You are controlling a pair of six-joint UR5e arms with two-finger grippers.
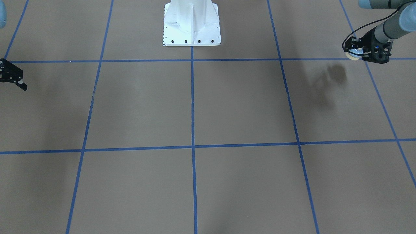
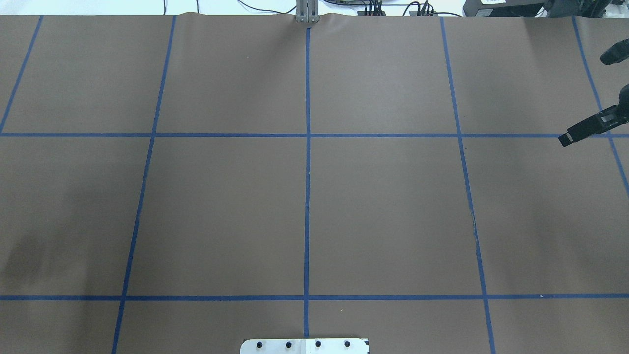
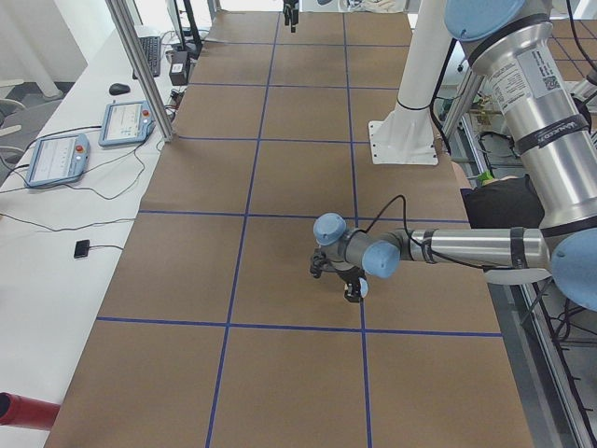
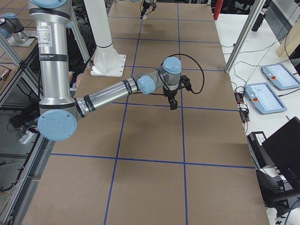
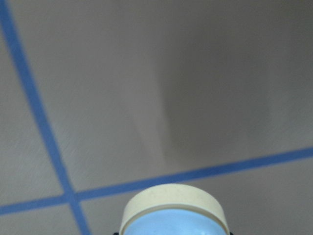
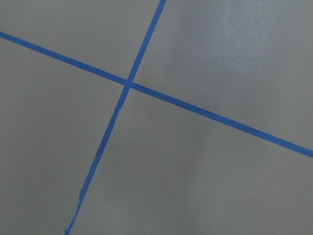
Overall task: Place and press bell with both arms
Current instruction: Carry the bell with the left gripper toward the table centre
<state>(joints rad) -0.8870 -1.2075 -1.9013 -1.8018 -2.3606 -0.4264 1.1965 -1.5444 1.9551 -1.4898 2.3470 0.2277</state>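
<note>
The bell (image 1: 353,54) is off the table (image 1: 240,104), gripped in the jaws of the left arm (image 1: 390,26). They are closed on its sides, and only thin black edges of them show beside it in the left wrist view. The cream base ring points away from the wrist, toward the table. The bell hangs at the robot's left end of the table, above a crossing of the blue tape lines (image 1: 192,97). Its shadow (image 1: 334,74) lies on the brown table, apart from it.

The right arm (image 4: 108,96) reaches out over the table's other end, and its jaws hang above another tape crossing. They are cut off by the picture edge in both the overhead and front views, so I cannot tell how wide they stand. The white pedestal (image 1: 191,22) stands between the two arms.
</note>
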